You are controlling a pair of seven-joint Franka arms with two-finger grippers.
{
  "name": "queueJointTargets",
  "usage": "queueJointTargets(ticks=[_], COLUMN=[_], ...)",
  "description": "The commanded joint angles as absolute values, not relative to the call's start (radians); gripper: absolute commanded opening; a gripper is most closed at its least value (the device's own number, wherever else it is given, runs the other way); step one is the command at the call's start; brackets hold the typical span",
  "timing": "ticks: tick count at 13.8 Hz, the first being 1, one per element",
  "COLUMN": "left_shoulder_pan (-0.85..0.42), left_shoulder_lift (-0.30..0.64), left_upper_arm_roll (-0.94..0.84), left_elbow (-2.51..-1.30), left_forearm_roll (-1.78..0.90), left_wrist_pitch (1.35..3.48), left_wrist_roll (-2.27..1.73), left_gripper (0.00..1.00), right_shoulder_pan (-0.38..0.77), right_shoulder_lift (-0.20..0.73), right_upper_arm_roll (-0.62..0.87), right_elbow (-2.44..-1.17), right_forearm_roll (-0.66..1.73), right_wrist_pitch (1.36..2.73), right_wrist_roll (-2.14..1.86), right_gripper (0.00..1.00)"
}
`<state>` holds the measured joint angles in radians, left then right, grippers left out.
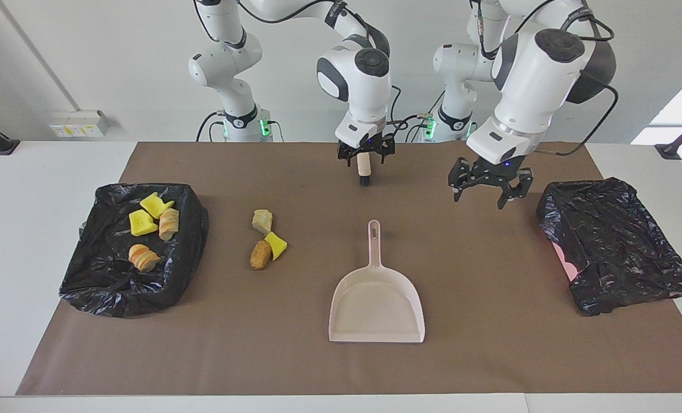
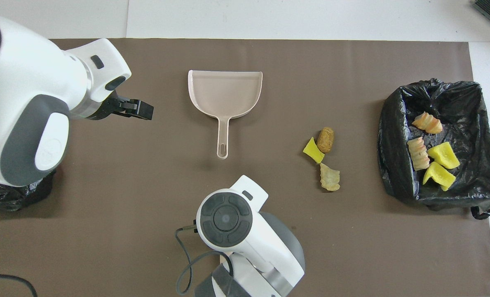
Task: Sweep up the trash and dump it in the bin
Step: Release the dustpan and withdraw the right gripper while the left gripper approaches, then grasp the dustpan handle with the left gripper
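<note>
Our right tool [image 1: 365, 154] hangs wide well above the brush [image 1: 364, 171]; the left tool [image 1: 490, 189] hangs wide over the desk [image 1: 42, 172]. Three trash lumps [image 1: 260, 254] lie between dustpan [image 1: 376, 298] and bin [image 1: 117, 298], four inside. A skewed grip could scatter them.

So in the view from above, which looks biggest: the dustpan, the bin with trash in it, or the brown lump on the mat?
1. Bin lined with a black bag, biggest.
2. Pale pink dustpan, somewhat smaller than the bin.
3. Brown lump, by far the smallest.
All three rest on the mat, so nearness hardly matters.
</note>
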<state>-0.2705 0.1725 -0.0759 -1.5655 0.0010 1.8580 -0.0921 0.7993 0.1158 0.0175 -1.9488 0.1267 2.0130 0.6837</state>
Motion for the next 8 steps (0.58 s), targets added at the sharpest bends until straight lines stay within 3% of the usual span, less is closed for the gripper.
queueJointTargets(ticks=[1,8], left_shoulder_pan=[-0.346,-0.468], left_shoulder_lift=[0.239,0.402], left_upper_arm_roll=[-0.063,-0.063], left_elbow=[-1.568,-1.575], left_forearm_roll=[0.038,0.078], left_wrist_pitch=[1.922,2.150], left_wrist_roll=[-0.191,-0.451], left_gripper=[1.00,1.00], right_shoulder_pan=[0.860,1.014], right_shoulder_lift=[-0.041,-0.093], right_upper_arm_roll=[0.017,0.017], right_elbow=[-2.181,-2.336], right_forearm_roll=[0.188,0.229], right_wrist_pitch=[2.109,2.169], right_wrist_roll=[0.754,0.916], right_gripper=[1.00,1.00])
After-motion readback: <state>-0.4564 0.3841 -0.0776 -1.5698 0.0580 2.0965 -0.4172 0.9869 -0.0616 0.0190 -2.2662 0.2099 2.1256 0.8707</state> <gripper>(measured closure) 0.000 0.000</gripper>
